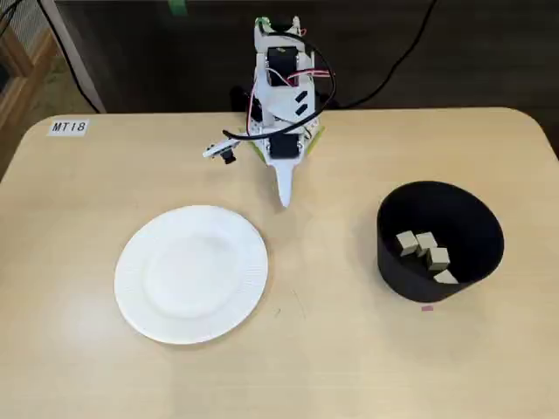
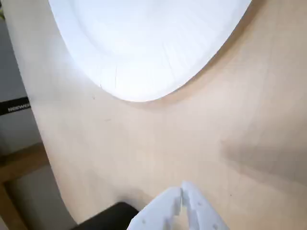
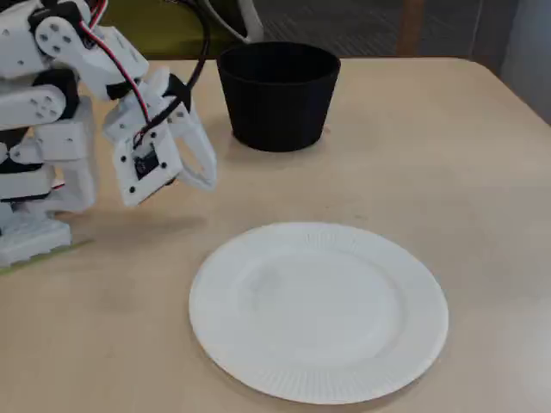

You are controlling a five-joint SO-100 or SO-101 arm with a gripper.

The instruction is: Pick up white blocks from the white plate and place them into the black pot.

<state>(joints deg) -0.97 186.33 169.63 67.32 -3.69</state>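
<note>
White blocks [image 1: 424, 254] inside black pot [image 1: 389, 258]

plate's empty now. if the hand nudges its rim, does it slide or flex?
Likely slides: the plate looks thin, paper-like, with nothing on it and a smooth table beneath. The ribbed rim probably stiffens it somewhat, but a pinch there could bend it.

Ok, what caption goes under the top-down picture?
Empty white plate, four white blocks in the black pot, gripper shut.
</note>
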